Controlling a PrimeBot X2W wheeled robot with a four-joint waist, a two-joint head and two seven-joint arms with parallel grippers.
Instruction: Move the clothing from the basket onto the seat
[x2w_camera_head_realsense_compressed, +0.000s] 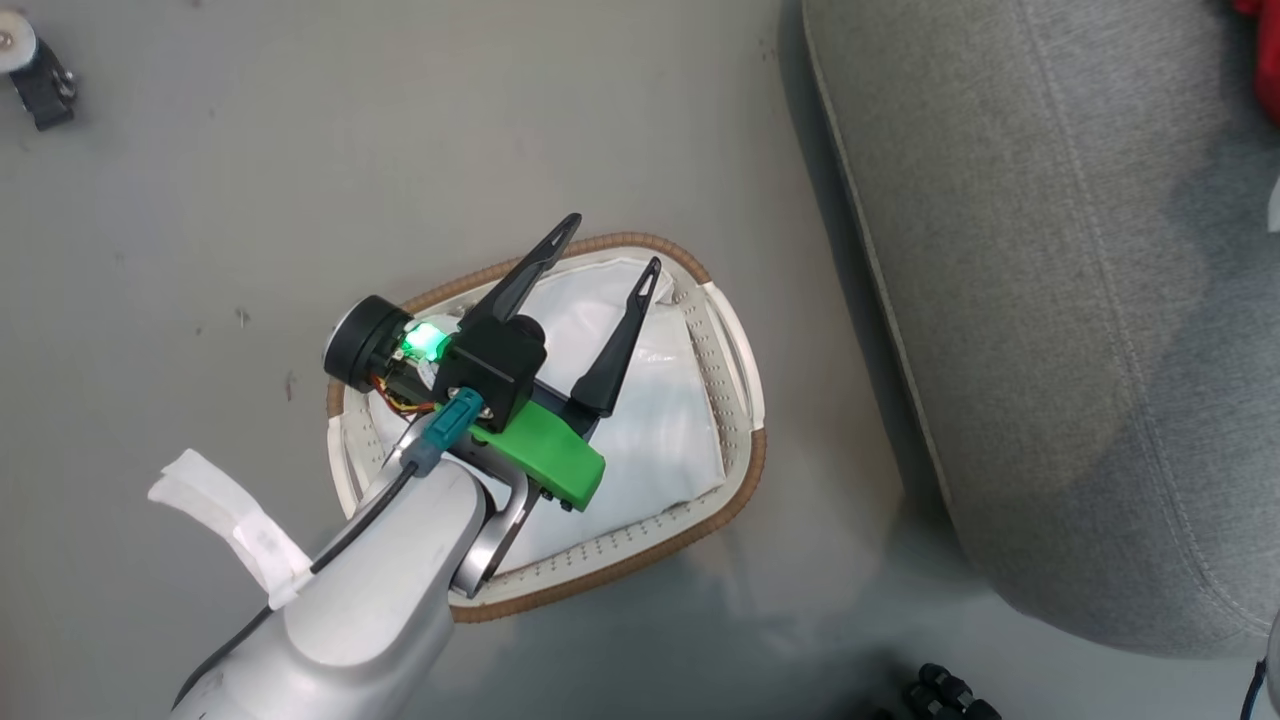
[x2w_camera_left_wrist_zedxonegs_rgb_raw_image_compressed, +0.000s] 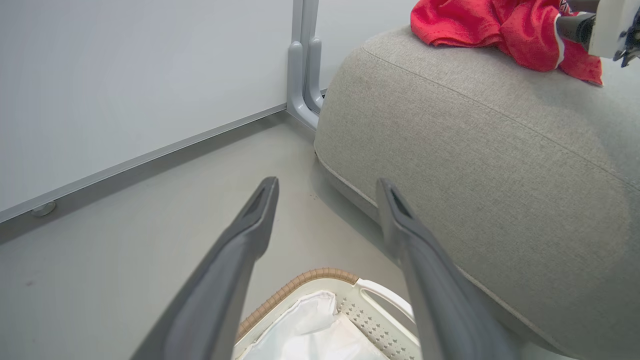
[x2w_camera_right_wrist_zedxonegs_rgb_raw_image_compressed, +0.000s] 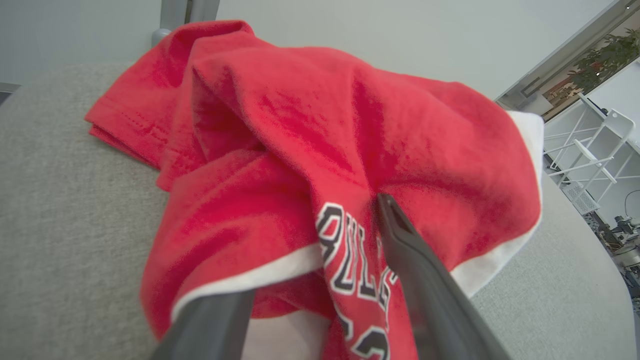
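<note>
The clothing (x2w_camera_right_wrist_zedxonegs_rgb_raw_image_compressed: 300, 125), red with white trim and white lettering, lies bunched on the grey seat (x2w_camera_right_wrist_zedxonegs_rgb_raw_image_compressed: 60, 200). My right gripper (x2w_camera_right_wrist_zedxonegs_rgb_raw_image_compressed: 327, 200) is open in it. One finger (x2w_camera_right_wrist_zedxonegs_rgb_raw_image_compressed: 410, 260) lies on the lettering and a fold drapes over the other finger. The pile (x2w_camera_left_wrist_zedxonegs_rgb_raw_image_compressed: 470, 20) shows on the seat (x2w_camera_left_wrist_zedxonegs_rgb_raw_image_compressed: 475, 150) from the left wrist, and as a red corner (x2w_camera_head_realsense_compressed: 1262, 40) from the head. My left gripper (x2w_camera_head_realsense_compressed: 613, 241) hangs open over the basket (x2w_camera_head_realsense_compressed: 690, 262), holding nothing. Inside the basket I see a white liner (x2w_camera_head_realsense_compressed: 660, 420) and no red fabric.
The basket stands on grey floor just left of the seat (x2w_camera_head_realsense_compressed: 1080, 300). A white wall with a grey post (x2w_camera_left_wrist_zedxonegs_rgb_raw_image_compressed: 302, 60) runs behind. A small black-and-white part (x2w_camera_head_realsense_compressed: 35, 70) sits at the far left, and black hardware (x2w_camera_head_realsense_compressed: 950, 695) at the bottom edge.
</note>
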